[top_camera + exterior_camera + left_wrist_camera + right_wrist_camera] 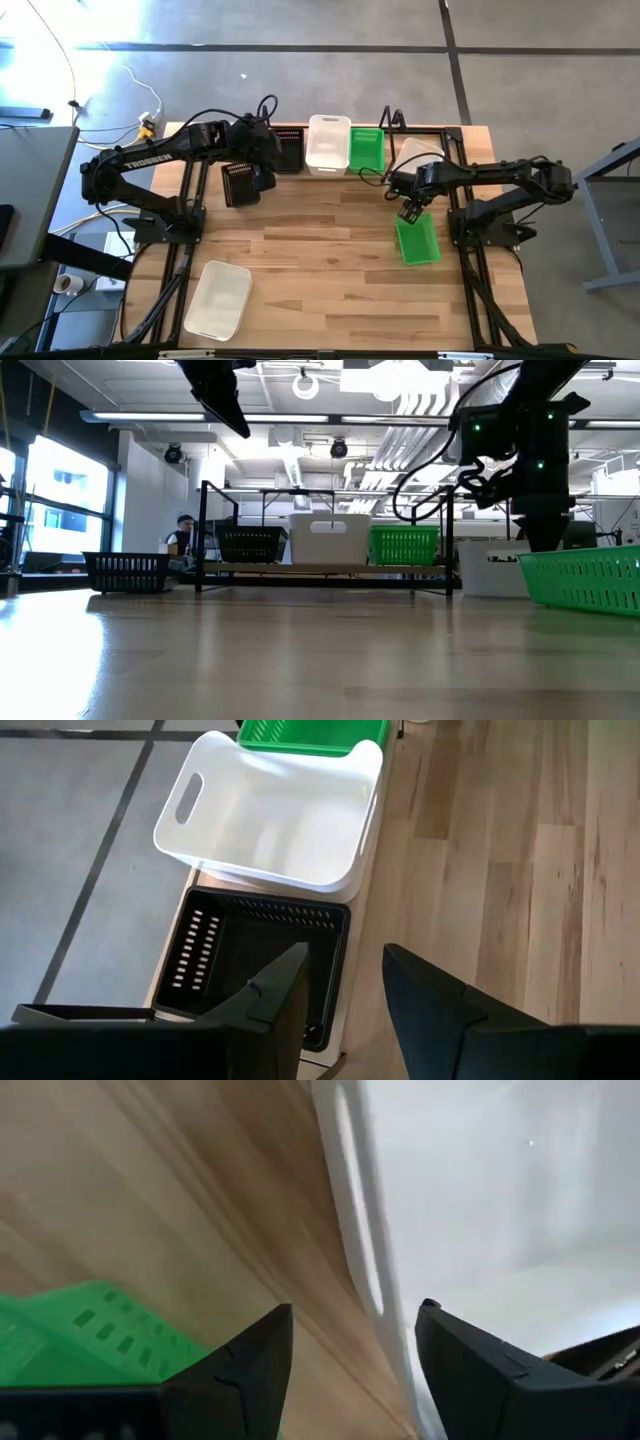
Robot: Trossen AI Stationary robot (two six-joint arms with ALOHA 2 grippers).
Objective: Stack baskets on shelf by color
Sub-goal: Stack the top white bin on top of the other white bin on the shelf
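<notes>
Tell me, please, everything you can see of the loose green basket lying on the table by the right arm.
The green basket is a small rectangular bin of bright green plastic with perforated, slotted walls. It sits open side up on the bare wooden table, in front of the shelf and apart from it, turned slightly askew to the table's edges. The right gripper hovers open just above its far end; no contact can be made out. In the low view its flared rim shows at the right.

Left gripper [262,152] at ten o'clock, fingers parted, empty. Right gripper [411,213] at three o'clock, fingers spread, empty.
</notes>
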